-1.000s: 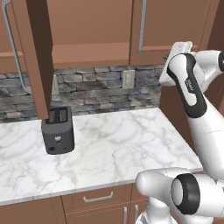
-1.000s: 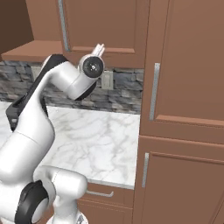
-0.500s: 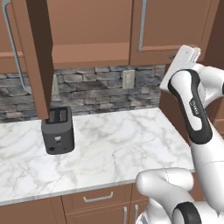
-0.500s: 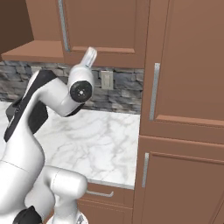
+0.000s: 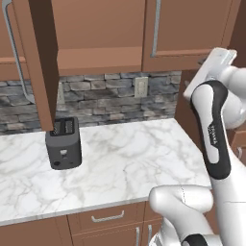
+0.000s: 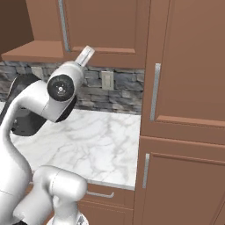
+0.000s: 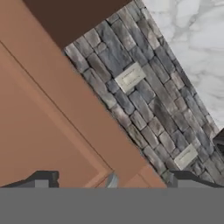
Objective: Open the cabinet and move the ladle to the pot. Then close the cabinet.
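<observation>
Gripper [image 7: 109, 179]: standing wide open and holding nothing, its two dark tips showing at the lower edge of the hand view, apart from each other. Compared with a second ago, the arm has drawn back lower and further from the wall, the forearm now rising steeply and the hand pointing up under the wall cupboards; the jaws have spread a little wider as well.

Cabinet [image 5: 101, 29]: brown wooden wall unit, sitting above and to the left of the gripper; its left door [image 5: 41, 62] is swinging out edge-on toward the camera, the right door [image 5: 187, 29] lying shut with a vertical silver handle [image 5: 155, 29]. A closed panel is lying directly ahead of the gripper in the hand view, a small grey tip, probably that handle's end, showing between the fingers.

Surroundings: stone backsplash [image 7: 144, 92] with a wall socket [image 7: 129, 77] beyond the gripper; marble table [image 5: 120, 163] below it; dark toaster [image 5: 63, 142] well off to the left; tall pantry cabinet [image 6: 184, 110] just beside it on the right.
</observation>
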